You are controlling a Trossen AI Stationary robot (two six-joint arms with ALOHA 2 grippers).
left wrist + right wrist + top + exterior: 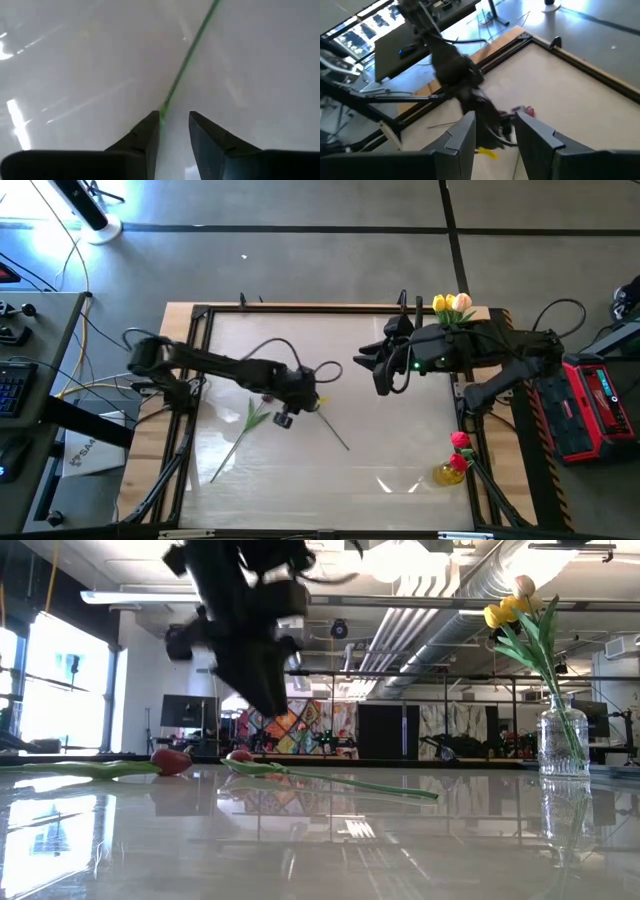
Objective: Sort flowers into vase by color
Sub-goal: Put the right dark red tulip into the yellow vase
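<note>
Flowers (240, 430): thin green stems, flat on glossy pale counter (400, 380). Left end effector (174, 131) parted above one slim stem (187, 52), not clamped. Right end effector (495, 131) hovering open, empty.

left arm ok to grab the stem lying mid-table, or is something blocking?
Probably yes. The left claw is open right over the green stem, which lines up with the gap between its fingers; nothing covers it. The right claw hangs clear.

2 tulips (330, 780) lie flat mid-table, stems outstretched.
</note>
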